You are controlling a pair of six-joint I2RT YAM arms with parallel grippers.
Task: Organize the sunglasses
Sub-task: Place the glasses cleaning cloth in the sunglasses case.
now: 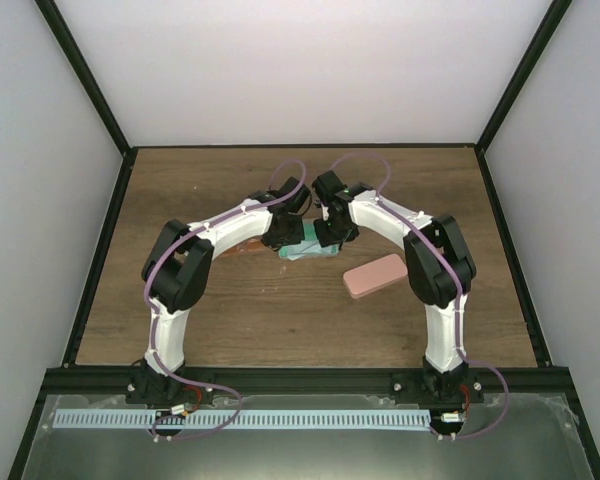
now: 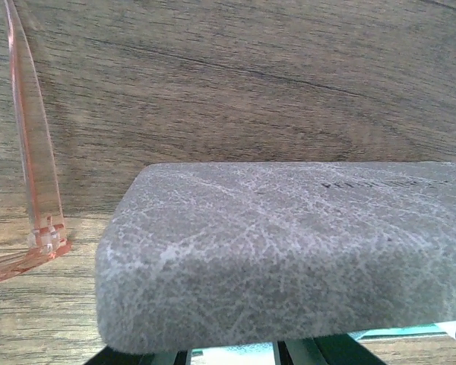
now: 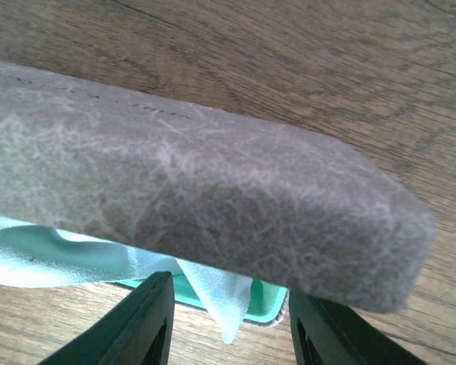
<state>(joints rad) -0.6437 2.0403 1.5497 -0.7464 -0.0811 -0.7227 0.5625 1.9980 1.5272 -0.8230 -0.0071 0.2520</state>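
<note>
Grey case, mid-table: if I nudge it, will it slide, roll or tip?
The grey case looks flat-sided and boxy, so it probably slides rather than rolls. Its matte, suede-like skin likely gives a sure grip. A pale cloth hangs out beneath it, so the lid seems ajar and may flap when pushed.

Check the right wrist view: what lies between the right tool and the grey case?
A crumpled pale teal cloth pokes out from under the grey case, just ahead of the right tool. The right wrist view shows it best.
</note>
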